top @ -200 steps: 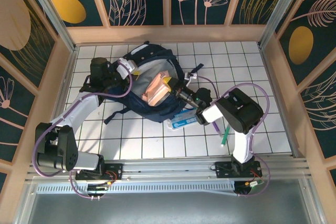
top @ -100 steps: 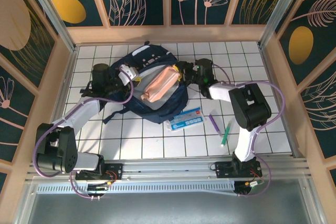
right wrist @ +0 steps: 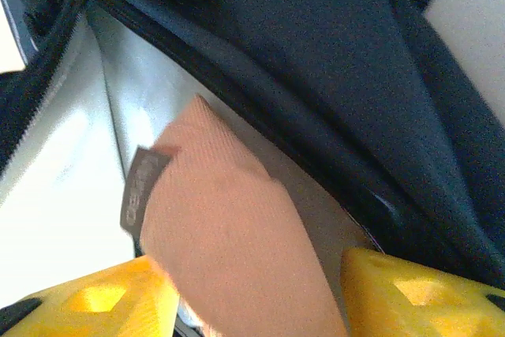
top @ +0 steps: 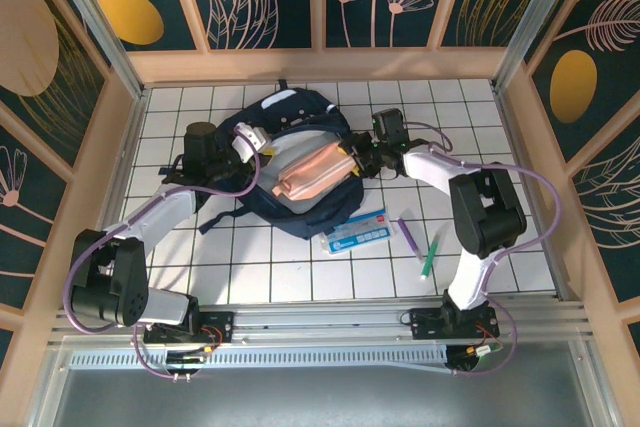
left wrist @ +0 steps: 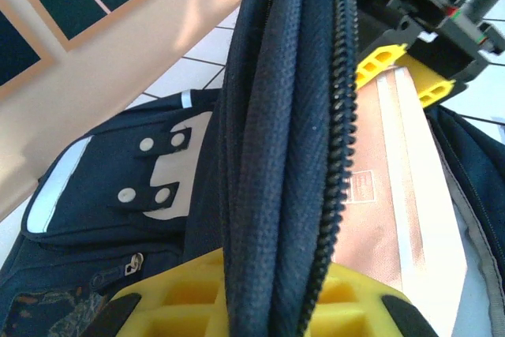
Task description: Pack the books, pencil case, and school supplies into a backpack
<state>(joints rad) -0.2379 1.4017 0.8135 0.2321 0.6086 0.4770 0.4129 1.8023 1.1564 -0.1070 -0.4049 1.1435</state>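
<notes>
The dark navy backpack [top: 300, 212] lies open mid-table. My left gripper [top: 250, 142] is shut on its zippered rim [left wrist: 284, 155], the fabric pinched between the yellow fingers [left wrist: 158, 305]. A pink pencil case [top: 315, 172] lies in the opening on the grey lining [right wrist: 142, 92]. My right gripper [top: 362, 159] is at the case's right end, open, jaws either side of the case [right wrist: 229, 234] with a gap on one side. A thin blue-and-white book [top: 358, 229] lies flat to the bag's front right. A purple pen [top: 409, 234] and a green pen [top: 430, 255] lie beside it.
Wooden walls [top: 320, 62] close in the white tiled floor at the back and both sides. A black strap [top: 215, 219] trails from the bag's front left. The arm bases sit on the rail [top: 320, 322] at the near edge.
My right gripper lowered the pencil case into the bag's opening, then opened its jaws. The backpack shifted slightly. The left gripper kept its hold.
</notes>
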